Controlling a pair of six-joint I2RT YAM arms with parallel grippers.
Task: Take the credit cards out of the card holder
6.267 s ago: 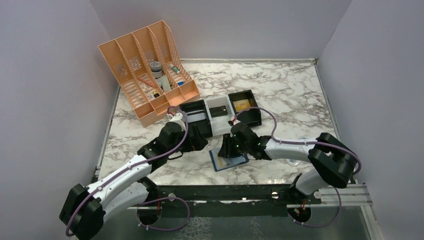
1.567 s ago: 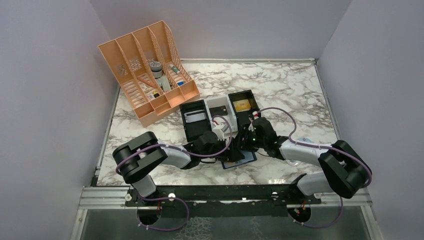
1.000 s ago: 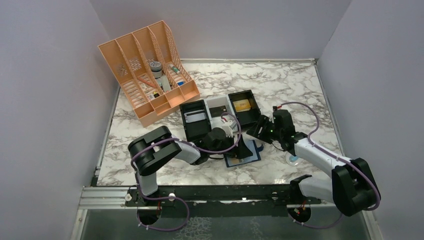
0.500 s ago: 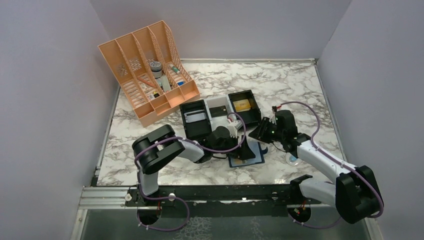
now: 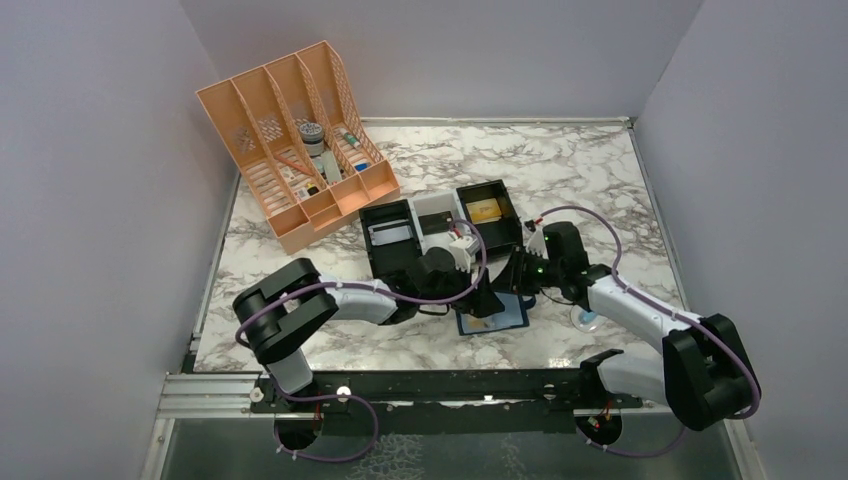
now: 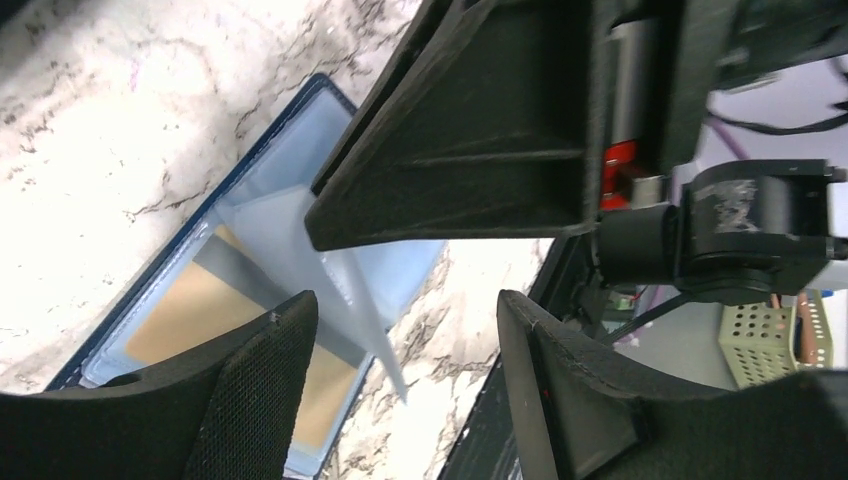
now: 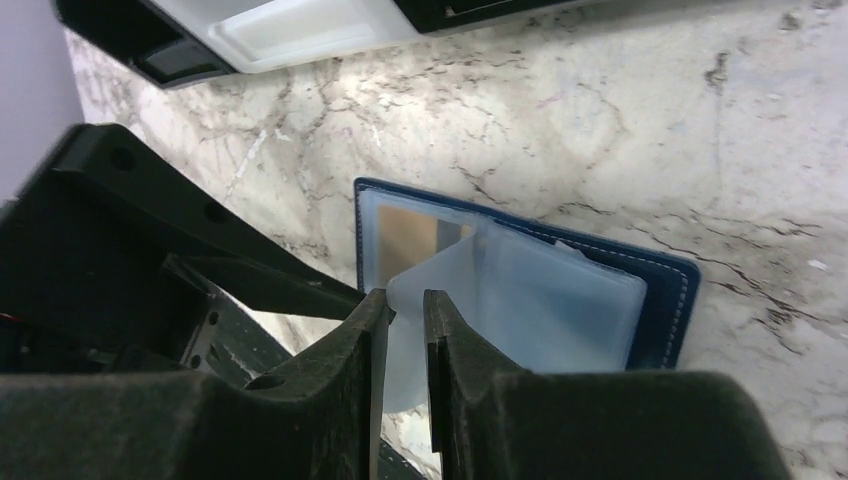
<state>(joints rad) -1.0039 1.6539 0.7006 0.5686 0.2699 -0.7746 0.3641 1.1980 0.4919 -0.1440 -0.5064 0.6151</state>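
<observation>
The card holder (image 5: 500,320) lies open on the marble, navy rim (image 7: 665,290) round pale blue-grey pockets (image 6: 270,190). A gold-tan credit card (image 6: 180,315) sits inside a clear pocket and also shows in the right wrist view (image 7: 410,232). My right gripper (image 7: 407,300) has its fingers pinched on a translucent pocket leaf and holds it up from the holder. From above, the right gripper (image 5: 515,275) stands at the holder's far edge. My left gripper (image 6: 400,330) hangs open just over the holder, the raised leaf between its fingers without touching them. It hides part of the holder from above (image 5: 483,300).
Three box trays stand behind the holder: black (image 5: 372,250), white (image 5: 437,236) and black (image 5: 512,228), the last with a tan item (image 5: 484,209) inside. An orange file rack (image 5: 290,140) is at the back left. A small clear round piece (image 5: 583,318) lies to the right.
My right gripper moved a little right and back at the holder and closed on a pocket leaf. The left gripper came across from the left and closed partway over the holder, which slid a little rightward.
</observation>
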